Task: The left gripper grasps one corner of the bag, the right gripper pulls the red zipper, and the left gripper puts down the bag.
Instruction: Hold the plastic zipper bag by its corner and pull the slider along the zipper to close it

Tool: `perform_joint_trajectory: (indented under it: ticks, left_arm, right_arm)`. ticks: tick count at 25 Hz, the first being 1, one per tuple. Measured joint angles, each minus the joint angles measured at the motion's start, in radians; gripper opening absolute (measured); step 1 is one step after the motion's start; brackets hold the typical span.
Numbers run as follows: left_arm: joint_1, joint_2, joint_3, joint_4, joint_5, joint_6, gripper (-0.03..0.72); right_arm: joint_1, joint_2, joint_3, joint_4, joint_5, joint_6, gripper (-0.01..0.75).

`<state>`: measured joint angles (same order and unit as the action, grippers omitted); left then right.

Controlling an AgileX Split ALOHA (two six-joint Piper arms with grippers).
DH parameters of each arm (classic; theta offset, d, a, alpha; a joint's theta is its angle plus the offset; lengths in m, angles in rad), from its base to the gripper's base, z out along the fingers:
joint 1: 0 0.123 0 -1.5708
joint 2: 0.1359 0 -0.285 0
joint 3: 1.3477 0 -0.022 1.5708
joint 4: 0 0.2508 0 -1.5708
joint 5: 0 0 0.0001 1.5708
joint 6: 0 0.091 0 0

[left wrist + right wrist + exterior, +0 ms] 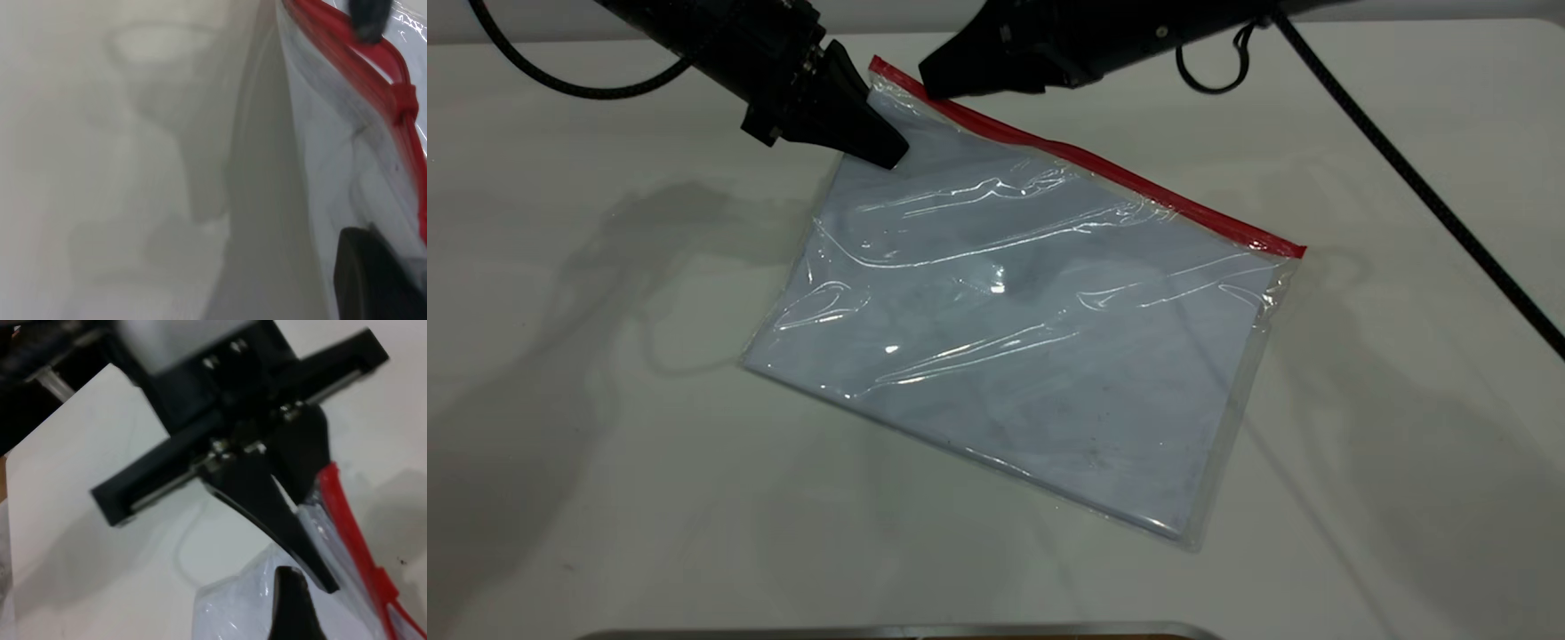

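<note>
The bag (1032, 338) lies on the white table, with its red zipper (1103, 164) along the far edge. My left gripper (891, 151) is shut on the corner of the bag (885, 98) just below the zipper's left end, and this corner is raised slightly. The right wrist view shows the left gripper (320, 577) pinching the plastic. My right gripper (935, 84) hovers over the zipper's left end. In the left wrist view it (367, 17) sits on the red strip, a little apart from the slider tab (403, 100). The slider also shows in the right wrist view (385, 581).
A black cable (1449, 222) crosses the table (605, 444) at the right. A grey metal edge (898, 631) runs along the near rim. Bare table surrounds the bag at the left and front.
</note>
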<state>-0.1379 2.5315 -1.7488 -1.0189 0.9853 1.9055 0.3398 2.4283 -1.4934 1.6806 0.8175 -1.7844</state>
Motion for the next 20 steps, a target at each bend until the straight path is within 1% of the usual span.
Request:
perform_joint_trajectory:
  ticks: [5,9,16,20]
  left_arm:
    - [0.000,0.000,0.000,0.000,0.000,0.000,0.052]
    - [0.000,0.000,0.000,0.000,-0.002,0.000,0.052]
    - [-0.001,0.000,0.000,-0.001,-0.004,0.000,0.052]
    - [-0.001,0.000,0.000,-0.018,-0.004,0.000,0.051]
  right_arm:
    - [0.000,0.047,-0.043,0.026,0.008,0.000,0.528]
    - [0.000,0.073,-0.050,0.045,0.020,0.003,0.522]
    - [0.000,0.078,-0.051,0.064,0.015,0.003,0.454]
    - [0.013,0.079,-0.051,0.071,-0.003,0.002,0.439]
